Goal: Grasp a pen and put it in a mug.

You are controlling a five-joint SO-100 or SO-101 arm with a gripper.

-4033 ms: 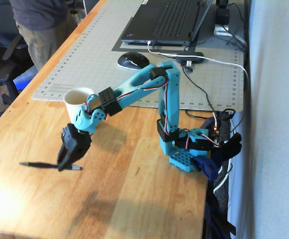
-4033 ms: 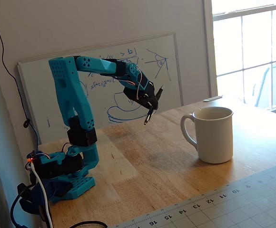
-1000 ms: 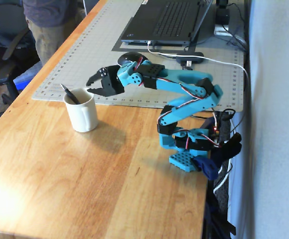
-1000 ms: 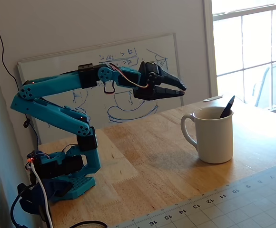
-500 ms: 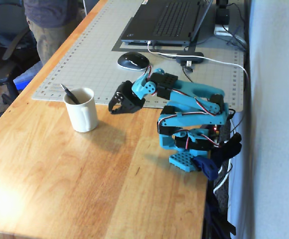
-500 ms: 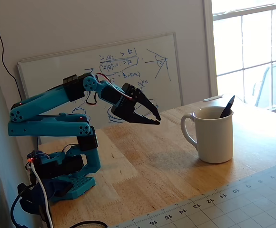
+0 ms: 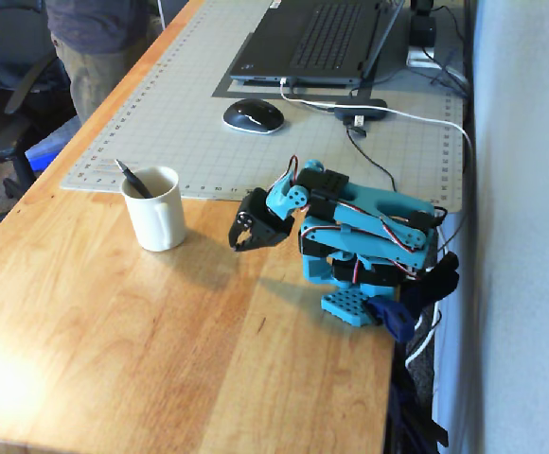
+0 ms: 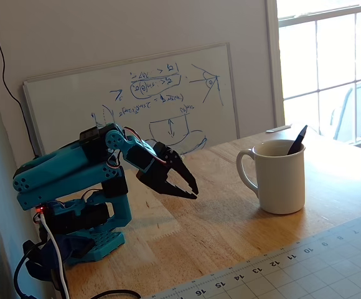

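The cream-white mug (image 7: 158, 214) stands on the wooden table just in front of the grey cutting mat. The dark pen (image 7: 132, 178) stands tilted inside it, with its upper end sticking out over the rim. Both fixed views show this; in the side-on one the pen (image 8: 298, 139) leans in the mug (image 8: 282, 179), whose handle faces the arm. My gripper (image 7: 238, 243) hangs low over the table to the right of the mug, clear of it, on the folded teal arm. Its jaws are together and empty, as the other fixed view (image 8: 192, 190) also shows.
A grey cutting mat (image 7: 189, 113) carries a laptop (image 7: 312, 43), a computer mouse (image 7: 253, 115) and a USB hub with cables (image 7: 362, 109). A whiteboard (image 8: 137, 99) leans on the wall behind the arm. A person (image 7: 95, 47) stands by the table's far left edge.
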